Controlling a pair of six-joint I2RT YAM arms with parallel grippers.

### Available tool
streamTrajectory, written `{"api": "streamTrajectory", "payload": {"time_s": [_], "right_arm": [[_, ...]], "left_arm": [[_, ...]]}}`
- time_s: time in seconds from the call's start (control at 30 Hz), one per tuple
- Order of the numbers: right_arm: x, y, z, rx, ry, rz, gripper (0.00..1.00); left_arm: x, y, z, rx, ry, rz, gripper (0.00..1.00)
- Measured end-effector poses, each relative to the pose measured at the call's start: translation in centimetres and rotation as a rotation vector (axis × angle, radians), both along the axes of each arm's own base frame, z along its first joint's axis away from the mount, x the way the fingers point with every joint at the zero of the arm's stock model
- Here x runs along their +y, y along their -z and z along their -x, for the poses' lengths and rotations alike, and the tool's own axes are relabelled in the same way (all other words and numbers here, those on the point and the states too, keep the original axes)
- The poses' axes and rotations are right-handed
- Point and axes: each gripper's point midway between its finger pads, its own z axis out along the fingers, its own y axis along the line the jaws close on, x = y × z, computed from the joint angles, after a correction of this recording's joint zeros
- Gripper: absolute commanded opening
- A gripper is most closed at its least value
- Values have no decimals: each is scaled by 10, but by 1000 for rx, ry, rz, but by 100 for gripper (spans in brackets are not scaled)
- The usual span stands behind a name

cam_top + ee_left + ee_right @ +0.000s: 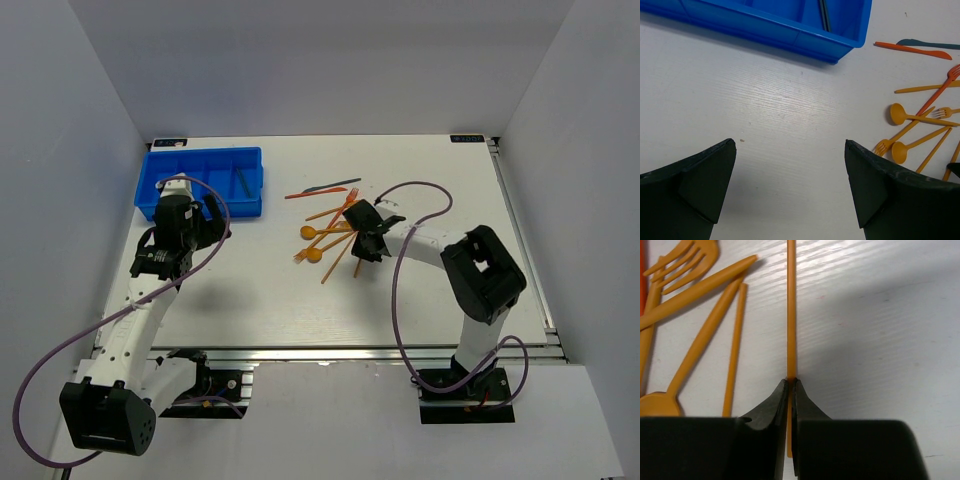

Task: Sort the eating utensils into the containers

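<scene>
Right gripper [790,384] pinched tight on thin orange plastic stick [790,315], beside loose orange plastic forks and spoons [695,257] on white table [880,340]. Left gripper [790,146] spread wide near bright blue plastic divided tray [790,35].

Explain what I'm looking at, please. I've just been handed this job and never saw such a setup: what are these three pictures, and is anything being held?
Two robot arms are bolted at the near edge of a white table. The overhead picture looks down on both arms. The other two pictures come from a camera on each wrist, so the black shapes at the bottom of each are that arm's own fingers.

On the table is a blue tray split into compartments, one holding a thin dark utensil. There is also a loose pile of orange utensils: forks, spoons and sticks. A red knife and a dark knife lie by it.

The left gripper is open and empty, near the tray. The right gripper is shut on a thin orange stick at the pile's edge.
</scene>
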Motion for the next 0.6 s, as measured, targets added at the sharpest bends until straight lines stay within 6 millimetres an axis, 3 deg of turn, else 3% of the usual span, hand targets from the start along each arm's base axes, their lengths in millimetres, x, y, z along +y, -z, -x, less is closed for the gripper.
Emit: {"api": "streamTrajectory", "payload": {"time_s": [0.2, 0.33, 0.47, 0.6], "right_arm": [[-26, 0, 4, -9, 30, -52, 0], [-37, -3, 14, -7, -15, -21, 0], [-38, -31, 34, -53, -140, -27, 0], [6, -96, 51, -232, -376, -277, 0]], "left_arm": [[-3, 3, 1, 9, 14, 8, 98], [-18, 3, 1, 7, 72, 68, 98], [-66, -6, -3, -51, 232, 282, 98], [-139, -22, 6, -109, 436, 493, 98]]}}
